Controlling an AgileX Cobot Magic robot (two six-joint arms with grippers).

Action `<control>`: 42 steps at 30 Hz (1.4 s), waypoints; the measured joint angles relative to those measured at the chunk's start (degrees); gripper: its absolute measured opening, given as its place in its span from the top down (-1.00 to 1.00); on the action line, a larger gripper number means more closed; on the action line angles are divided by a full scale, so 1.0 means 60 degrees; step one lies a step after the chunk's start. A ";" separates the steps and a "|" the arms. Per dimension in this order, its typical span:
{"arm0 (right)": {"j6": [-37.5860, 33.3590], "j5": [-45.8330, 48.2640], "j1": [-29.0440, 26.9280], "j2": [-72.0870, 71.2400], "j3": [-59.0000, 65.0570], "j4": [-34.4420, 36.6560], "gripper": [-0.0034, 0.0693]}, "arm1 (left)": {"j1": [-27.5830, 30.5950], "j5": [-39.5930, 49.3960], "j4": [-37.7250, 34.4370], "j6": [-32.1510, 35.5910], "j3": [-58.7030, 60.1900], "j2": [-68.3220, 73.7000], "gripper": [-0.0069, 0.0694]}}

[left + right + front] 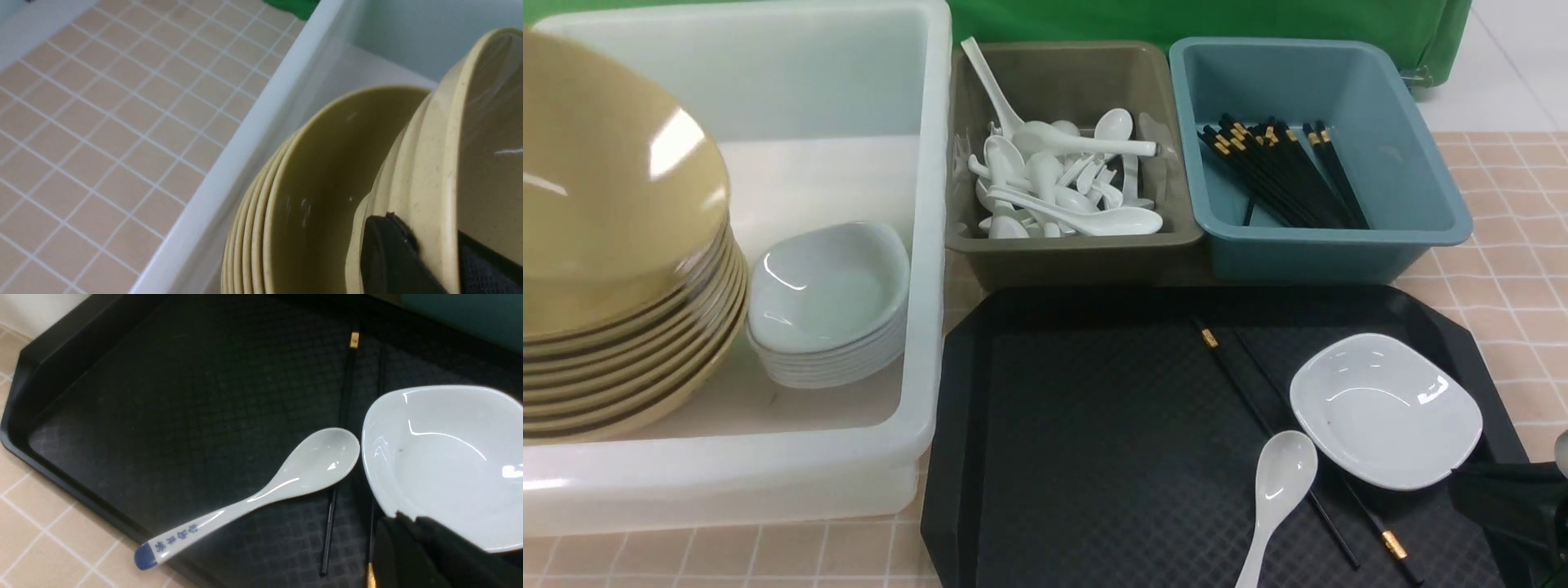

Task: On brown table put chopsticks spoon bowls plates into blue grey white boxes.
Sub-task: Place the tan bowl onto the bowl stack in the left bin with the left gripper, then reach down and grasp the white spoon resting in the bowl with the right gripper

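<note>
My left gripper (439, 253) is shut on the rim of a tan bowl (605, 180), holding it tilted over the stack of tan bowls (629, 367) in the white box (849, 106). It does not show in the front view. On the black tray (1094, 433) lie a white plate (1384, 408), a white spoon (1278, 490) and black chopsticks (1241, 384). My right gripper (408, 522) hovers at the plate's (445, 457) near rim. Its jaws are almost together, with nothing between them. The spoon (286, 477) rests across one of the chopsticks (345, 396).
A stack of white plates (829, 302) sits beside the tan bowls in the white box. The grey box (1086, 249) holds several white spoons (1054, 180). In the blue box (1339, 90) are several black chopsticks (1282, 175). The tiled brown table (1511, 269) borders the tray.
</note>
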 joint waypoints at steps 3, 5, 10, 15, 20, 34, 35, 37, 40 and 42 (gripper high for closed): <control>0.0000 0.0000 0.0000 0.0000 0.0000 0.0000 0.66 | 0.0484 -0.0355 -0.0698 0.0584 0.0445 0.0138 0.80; 0.0000 0.0000 0.0000 0.0000 0.0000 0.0000 0.66 | 0.0720 -0.0575 -0.0981 0.0903 0.0654 0.0321 0.79; 0.0000 -0.0075 0.0000 0.0000 0.0000 0.0000 0.64 | 0.0803 -0.0703 -0.1394 0.1369 0.0734 0.0826 0.36; 0.0000 -0.0075 0.0000 0.0000 0.0000 0.0000 0.63 | 0.0786 -0.0588 -0.1392 0.1388 0.0734 0.0794 -0.31; 0.0003 -0.0025 0.0000 0.0000 0.0000 0.0000 0.63 | 0.0787 -0.0291 -0.1491 0.1388 0.0734 0.0154 -0.68; 0.0409 -0.0443 0.0000 0.0034 0.0512 0.0087 0.48 | -0.1005 -0.0508 -0.2556 0.3095 0.0920 -0.4099 -0.09; 0.0503 -0.0414 0.0000 0.0137 0.0520 0.0171 0.42 | -0.1471 -0.0654 -0.2793 0.3316 0.1193 -0.4490 0.09; 0.0552 -0.0380 0.0000 0.0277 0.0525 0.0371 0.36 | -0.1871 -0.0747 -0.2964 0.3550 0.1464 -0.4824 0.24; 0.0516 0.0199 0.0000 0.1140 0.0376 0.1343 0.13 | -0.3245 -0.0740 -0.3253 0.4944 0.2791 -0.6002 0.70; 0.0467 0.0572 0.0000 0.1811 0.0139 0.1905 0.02 | -0.3793 -0.0582 -0.3302 0.5837 0.3647 -0.6587 0.79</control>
